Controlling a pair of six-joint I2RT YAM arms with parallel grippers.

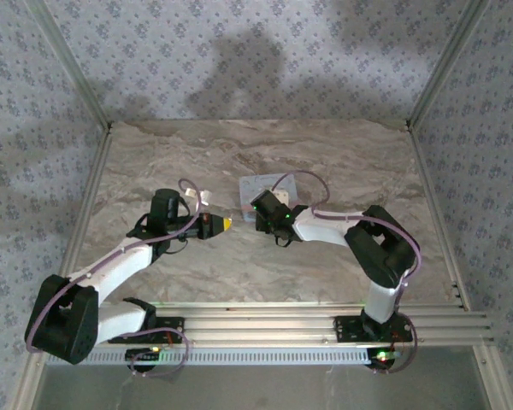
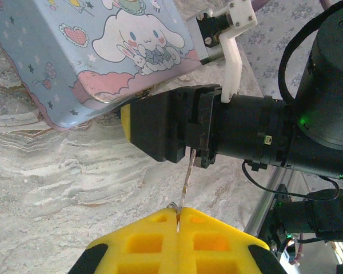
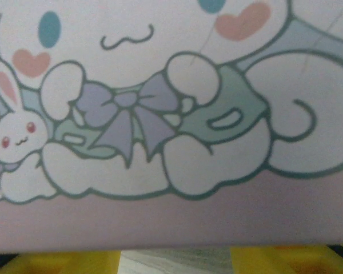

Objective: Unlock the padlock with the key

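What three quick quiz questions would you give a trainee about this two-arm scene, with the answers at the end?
1. True or false: the left fingers stand wide apart.
2. Multiple choice: what lies just beyond the right fingers? A) the cartoon tin B) a bowl C) a cup
3. Short answer: what thin metal thing do the left fingers pinch?

Key: 1 false, they are shut. 2 A. 3 the key, seen edge-on.
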